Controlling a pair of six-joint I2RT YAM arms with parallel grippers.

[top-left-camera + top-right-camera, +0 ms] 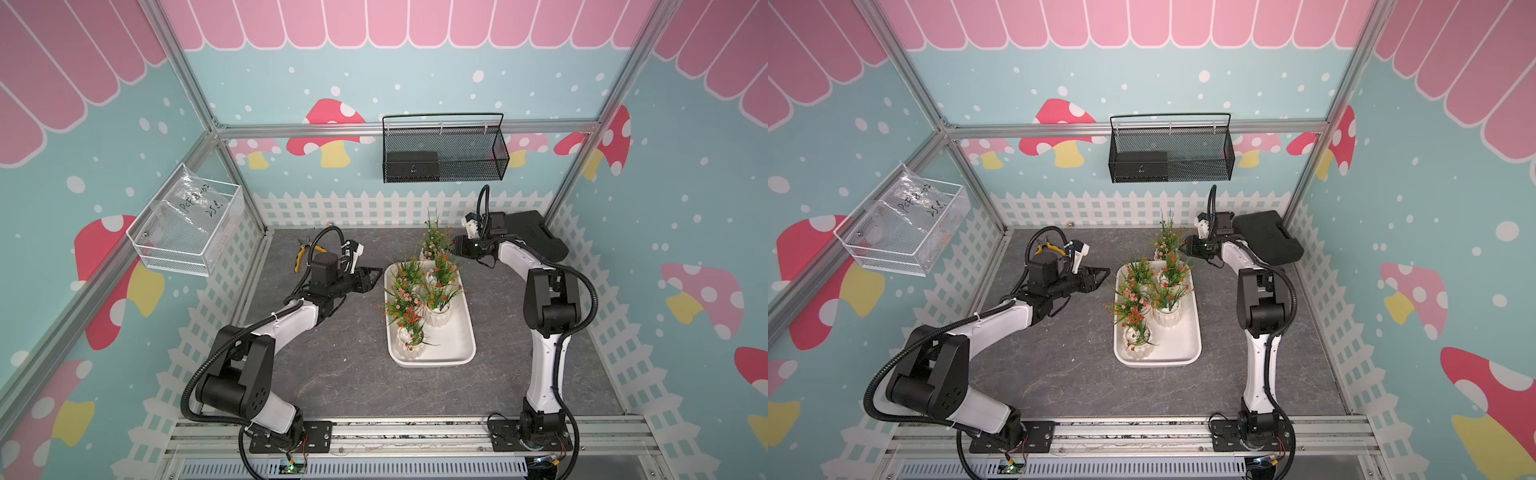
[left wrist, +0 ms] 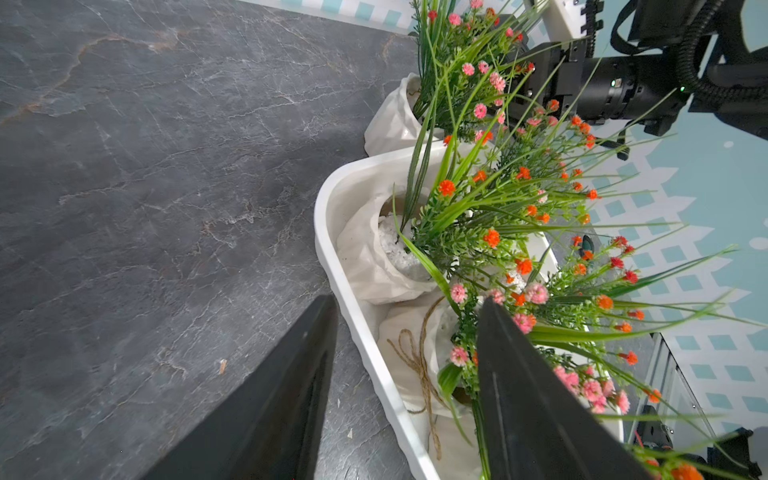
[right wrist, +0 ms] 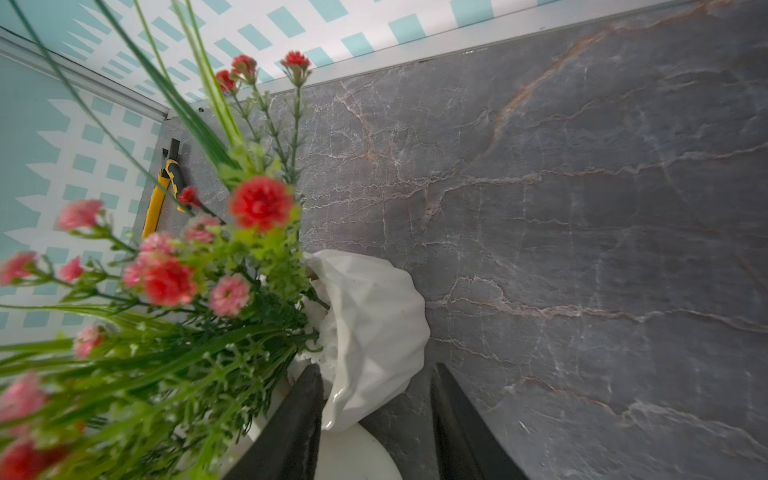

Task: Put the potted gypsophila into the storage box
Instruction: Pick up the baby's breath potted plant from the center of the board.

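The fingers [image 3: 297, 419] of the right gripper [image 3: 377, 368] are seen spread, unclenched, just short of one potted gypsophila [image 3: 374, 324] in the right wrist view, a gap hidden by foliage [image 1: 434, 243] in both top views. That plant is set just above the storage box [image 1: 455, 336] at frame centre, where the other pots [image 1: 437, 313] are held; the left gripper [image 2: 407, 299] is shown released.
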